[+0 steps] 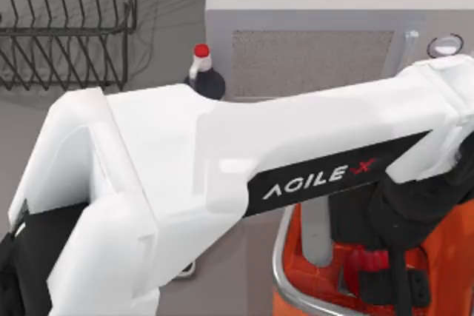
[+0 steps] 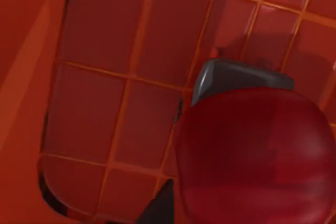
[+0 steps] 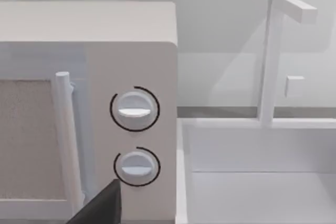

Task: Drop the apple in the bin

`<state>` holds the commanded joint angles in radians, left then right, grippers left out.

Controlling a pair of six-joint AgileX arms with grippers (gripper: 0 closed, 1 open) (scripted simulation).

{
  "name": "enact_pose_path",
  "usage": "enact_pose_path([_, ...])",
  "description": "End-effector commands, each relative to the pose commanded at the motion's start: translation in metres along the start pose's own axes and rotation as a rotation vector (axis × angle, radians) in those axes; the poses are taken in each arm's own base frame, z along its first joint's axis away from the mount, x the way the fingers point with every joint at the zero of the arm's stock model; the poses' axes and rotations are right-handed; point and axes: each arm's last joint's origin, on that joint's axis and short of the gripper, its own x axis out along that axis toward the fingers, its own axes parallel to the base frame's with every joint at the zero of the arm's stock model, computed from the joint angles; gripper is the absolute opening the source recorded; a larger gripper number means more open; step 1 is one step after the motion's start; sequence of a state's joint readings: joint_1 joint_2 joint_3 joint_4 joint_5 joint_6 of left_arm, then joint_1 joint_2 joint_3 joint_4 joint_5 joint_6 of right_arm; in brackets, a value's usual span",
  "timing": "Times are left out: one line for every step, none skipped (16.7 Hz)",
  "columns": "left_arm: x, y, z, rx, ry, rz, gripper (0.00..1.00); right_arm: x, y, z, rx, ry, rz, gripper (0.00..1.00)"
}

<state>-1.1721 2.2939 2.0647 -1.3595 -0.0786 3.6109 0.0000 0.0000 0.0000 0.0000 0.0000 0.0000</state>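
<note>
From above, the left AgileX arm is stretching as a broad white band from the lower left of the frame to the right edge, its black wrist bending down at the lower right. There the left tool (image 1: 370, 271) is reaching into the bin (image 1: 285, 253), an orange-red container with a silver-grey rim sitting at the lower right of the frame. The apple (image 1: 368, 263), small, glossy and red, is showing between the dark parts of the tool, inside the bin's rim and above its floor.

In the left wrist view, the apple (image 2: 257, 156) is looming large at the lower right of the frame, with one dark grey finger (image 2: 236, 77) showing at its lower left, so the left tool is closed on the fruit. Behind it, the bin's gridded orange-red floor (image 2: 105, 87) is spreading across the rest of the frame.

In the upper half of the top view, a white microwave (image 1: 311, 27) is standing on the tabletop (image 1: 163, 42), a dark bottle with a red cap (image 1: 204, 75) is standing just in front of its left corner, and a black wire dish rack (image 1: 67, 24) is occupying the upper left.

The right wrist view is facing the microwave's door handle (image 3: 65, 140) and two round dials (image 3: 135, 109), with a white sink basin (image 3: 262, 177) and faucet (image 3: 275, 51) at the right. A dark tip of the right tool (image 3: 105, 205) is poking in at the bottom edge; whether it is open or closed cannot be told.
</note>
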Motion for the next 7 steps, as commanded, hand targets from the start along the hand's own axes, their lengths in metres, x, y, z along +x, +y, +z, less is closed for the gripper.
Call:
enact_pose_path([0.0000,0.0000,0.0000,0.000,0.000,0.000,0.98,0.0000,0.0000,0.0000,0.000,0.000,0.000,1.00])
enact_pose_path([0.0000,0.0000,0.0000,0.000,0.000,0.000,1.00,0.0000,0.0000,0.0000,0.000,0.000,0.000,1.00])
enact_pose_path([0.0000,0.0000,0.0000,0.000,0.000,0.000,1.00,0.0000,0.0000,0.0000,0.000,0.000,0.000,1.00])
enact_pose_path([0.0000,0.0000,0.0000,0.000,0.000,0.000,1.00,0.0000,0.0000,0.0000,0.000,0.000,0.000,1.00])
enact_pose_path([0.0000,0.0000,0.0000,0.000,0.000,0.000,1.00,0.0000,0.0000,0.0000,0.000,0.000,0.000,1.00])
enact_pose_path([0.0000,0.0000,0.0000,0.000,0.000,0.000,1.00,0.0000,0.0000,0.0000,0.000,0.000,0.000,1.00])
enact_pose_path([0.0000,0.0000,0.0000,0.000,0.000,0.000,1.00,0.0000,0.0000,0.0000,0.000,0.000,0.000,1.00])
